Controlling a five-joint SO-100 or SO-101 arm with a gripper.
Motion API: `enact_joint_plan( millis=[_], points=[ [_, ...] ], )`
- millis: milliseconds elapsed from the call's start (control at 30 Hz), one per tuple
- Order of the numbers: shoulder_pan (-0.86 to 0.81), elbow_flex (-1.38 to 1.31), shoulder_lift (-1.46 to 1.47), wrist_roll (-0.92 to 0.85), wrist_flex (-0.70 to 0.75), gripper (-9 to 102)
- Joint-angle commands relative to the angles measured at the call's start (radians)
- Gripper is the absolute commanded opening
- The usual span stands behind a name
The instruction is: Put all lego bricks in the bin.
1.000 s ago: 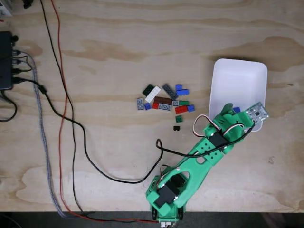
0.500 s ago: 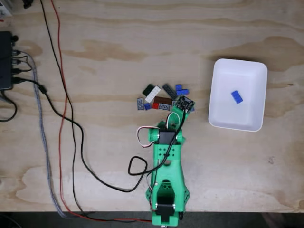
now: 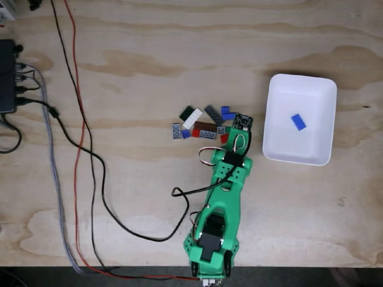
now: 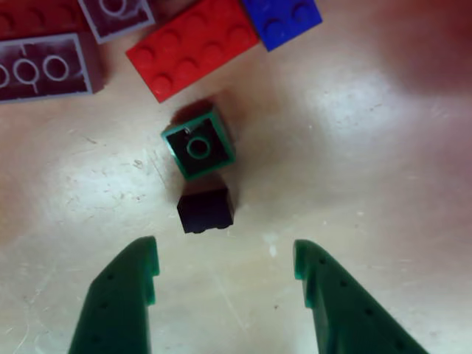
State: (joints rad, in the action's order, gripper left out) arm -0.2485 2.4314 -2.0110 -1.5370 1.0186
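1. Here the green arm (image 3: 222, 197) reaches from the near edge of the plywood tabletop (image 3: 149, 72) toward the right end of the cluster of lego bricks (image 3: 203, 124), which lies left of the bin (image 3: 276, 89) in the fixed view.
2. The bin, a shallow white tray, holds one blue brick (image 3: 298, 121); the rest of the bricks lie on the tabletop, so the task looks barely begun.
3. In the other view the pincer (image 4: 225, 269) is spread wide and grips nothing, its two green fingertips (image 4: 140, 269) hanging apart above the wood.
4. Just ahead of the fingertips sits a small black brick (image 4: 206, 209), touching or nearly touching a small green square brick (image 4: 199, 148) that lies underside up; beyond them lie a red brick (image 4: 193, 46), a blue brick (image 4: 282, 18) and grey bricks (image 4: 46, 68).
5. The step in hand appears to be the approach for another pick, most likely the black brick.
6. The next move calls for easing forward and down until the black brick sits between the fingertips, then closing on it without catching its green neighbour.
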Motion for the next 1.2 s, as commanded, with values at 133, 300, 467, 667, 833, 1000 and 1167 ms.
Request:
enact_joint_plan(
  millis=[133,300,467,667,833,1000,1167],
  points=[
    [0.089,0.012,0.048,0.008,-0.066,19],
    [0.115,0.009,0.081,0.006,-0.097,15],
    [0.117,0.005,0.106,-0.009,-0.115,12],
    [0.115,0.006,0.114,-0.025,-0.132,3],
    [0.147,0.0,-0.008,0.084,-0.104,0],
    [0.222,-0.123,-0.522,0.368,0.074,0],
    [0.012,-0.367,-0.486,0.413,0.141,0]
  ],
)
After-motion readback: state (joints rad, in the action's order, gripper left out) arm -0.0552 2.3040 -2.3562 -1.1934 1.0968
